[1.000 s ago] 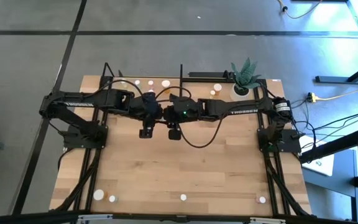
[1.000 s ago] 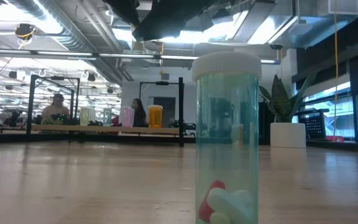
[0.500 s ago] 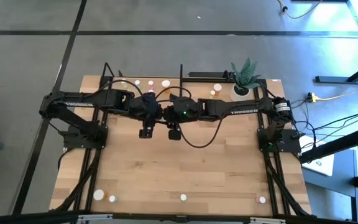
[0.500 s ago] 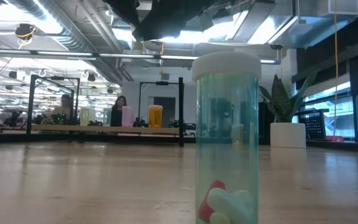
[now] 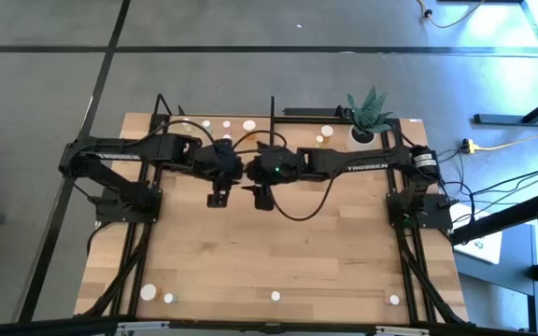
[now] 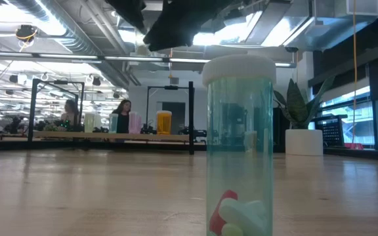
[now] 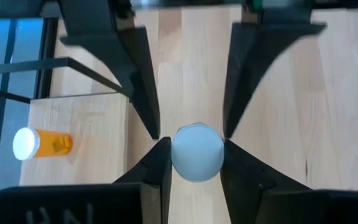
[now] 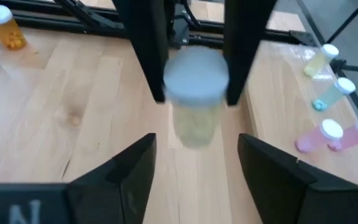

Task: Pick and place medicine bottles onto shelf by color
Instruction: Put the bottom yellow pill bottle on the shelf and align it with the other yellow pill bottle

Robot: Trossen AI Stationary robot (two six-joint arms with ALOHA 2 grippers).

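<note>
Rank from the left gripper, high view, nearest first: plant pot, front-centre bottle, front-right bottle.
From the left gripper:
1. front-centre bottle, middle of the table's front edge.
2. plant pot, back right corner.
3. front-right bottle, front right corner.

You had two matte black arms on screen, boxy links with rounded joint housings. The left arm (image 5: pixel 129 154) and the right arm (image 5: pixel 362 163) each carried white block lettering along the forearm link; only the right one's was readable, as TROSSEN. A small green light glowed on the housing near the right wrist (image 5: pixel 276 171). Black cables looped loose off both wrists, one hanging in a long arc under the right arm. Each arm sat on a black base plate. The left gripper (image 7: pixel 191 134) had flat black fingers (image 7: pixel 138 74) tapering to wedge-shaped tips. The right gripper (image 8: pixel 194 74) showed tapering, wedge-tipped black fingers (image 8: pixel 145 43).
</note>
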